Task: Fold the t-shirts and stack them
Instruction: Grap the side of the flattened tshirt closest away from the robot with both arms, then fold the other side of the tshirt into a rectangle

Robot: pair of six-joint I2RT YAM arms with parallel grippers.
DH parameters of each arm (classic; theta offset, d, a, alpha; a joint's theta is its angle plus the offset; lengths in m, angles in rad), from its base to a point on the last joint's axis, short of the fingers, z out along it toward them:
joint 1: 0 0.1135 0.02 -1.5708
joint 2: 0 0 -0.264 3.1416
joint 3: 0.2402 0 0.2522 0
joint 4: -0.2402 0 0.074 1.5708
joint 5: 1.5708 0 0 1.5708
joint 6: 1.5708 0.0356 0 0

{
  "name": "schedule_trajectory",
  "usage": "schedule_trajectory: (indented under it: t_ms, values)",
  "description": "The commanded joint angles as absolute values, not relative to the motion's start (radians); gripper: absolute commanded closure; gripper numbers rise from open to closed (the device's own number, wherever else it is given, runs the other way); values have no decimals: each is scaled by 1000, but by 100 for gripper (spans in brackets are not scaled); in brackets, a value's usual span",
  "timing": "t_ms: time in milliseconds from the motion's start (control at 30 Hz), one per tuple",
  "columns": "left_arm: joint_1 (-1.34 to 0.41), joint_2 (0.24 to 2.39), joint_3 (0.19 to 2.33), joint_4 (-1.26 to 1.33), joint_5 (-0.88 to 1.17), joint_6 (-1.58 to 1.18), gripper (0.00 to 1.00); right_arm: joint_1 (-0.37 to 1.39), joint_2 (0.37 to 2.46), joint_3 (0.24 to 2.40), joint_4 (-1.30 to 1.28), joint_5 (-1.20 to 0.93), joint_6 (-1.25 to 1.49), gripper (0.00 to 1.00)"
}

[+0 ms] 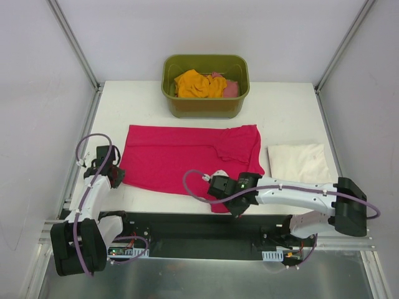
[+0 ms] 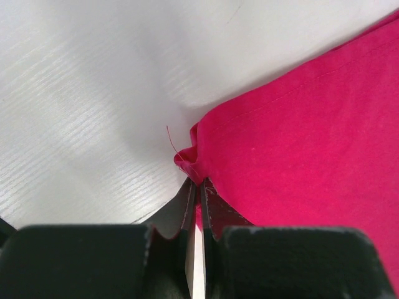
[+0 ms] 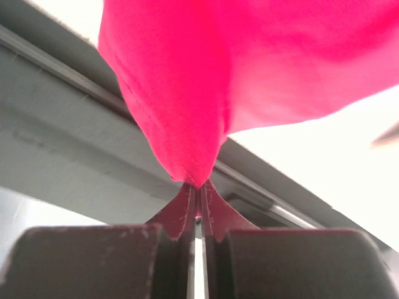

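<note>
Seen from above, the left gripper (image 1: pixel 118 177) sits at the left edge of a white table (image 1: pixel 280 112), its fingertips hard to make out against the dark wrist. The left wrist camera shows the gripper (image 2: pixel 198 187) pinched tight on a bunched corner of the crimson-pink t-shirt (image 2: pixel 299 143), a loose thread curling off the cloth just beside it. The crimson-pink t-shirt (image 1: pixel 181 159) lies spread flat across the middle of the table, one sleeve folded over near its far right corner. Behind it, at the far edge, stands one olive-green tub (image 1: pixel 206 109) holding a crumpled orange t-shirt (image 1: pixel 198 84) and, at the right, a salmon-pink t-shirt (image 1: pixel 230 88) largely hidden by the orange cloth and the tub wall. The right gripper (image 1: pixel 232 210) hangs over the table's near edge and covers the crimson shirt's near right corner. Its own camera shows the gripper (image 3: pixel 198 190) clamped on a point of that cloth, which hangs in front of the lens and blocks only the upper part of the view. One cream-white t-shirt (image 1: pixel 299 163) lies folded at the right of the table, apart from the crimson one. In all: four t-shirts, one tub, two arms.
</note>
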State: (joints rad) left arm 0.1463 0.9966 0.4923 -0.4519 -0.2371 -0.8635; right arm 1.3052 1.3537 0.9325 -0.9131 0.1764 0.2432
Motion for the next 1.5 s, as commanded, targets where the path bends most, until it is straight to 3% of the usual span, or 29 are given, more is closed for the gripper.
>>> schedule_trajectory:
  t_ms: [0, 533, 1100, 1133, 1200, 1300, 1333, 1367, 1400, 1467]
  values:
    - [158, 971, 534, -443, -213, -847, 100, 1211, 1315, 1044, -1072, 296, 164, 99]
    - [158, 1221, 770, -428, -163, -841, 100, 842, 1541, 1428, -1117, 403, -129, 98]
    - [158, 1554, 1017, -426, -117, -813, 98, 654, 1862, 1764, -1022, 400, -443, 94]
    - [158, 1571, 1044, -428, -117, -810, 91, 641, 1908, 1781, -1014, 399, -472, 94]
    - [158, 1613, 1069, -428, -117, -808, 90, 626, 1954, 1827, -991, 400, -543, 94]
    - [160, 1637, 1109, -428, -104, -801, 51, 600, 2067, 1933, -976, 442, -609, 92]
    - [160, 1635, 1115, -428, -103, -799, 28, 594, 2091, 1986, -973, 457, -618, 90]
    - [158, 1632, 1118, -428, -101, -799, 10, 592, 2132, 2005, -966, 478, -639, 84]
    - [160, 1622, 1118, -429, -101, -799, 1, 591, 2143, 2014, -954, 486, -647, 64]
    - [158, 1608, 1114, -428, -95, -792, 1, 592, 2151, 2019, -922, 488, -650, 47]
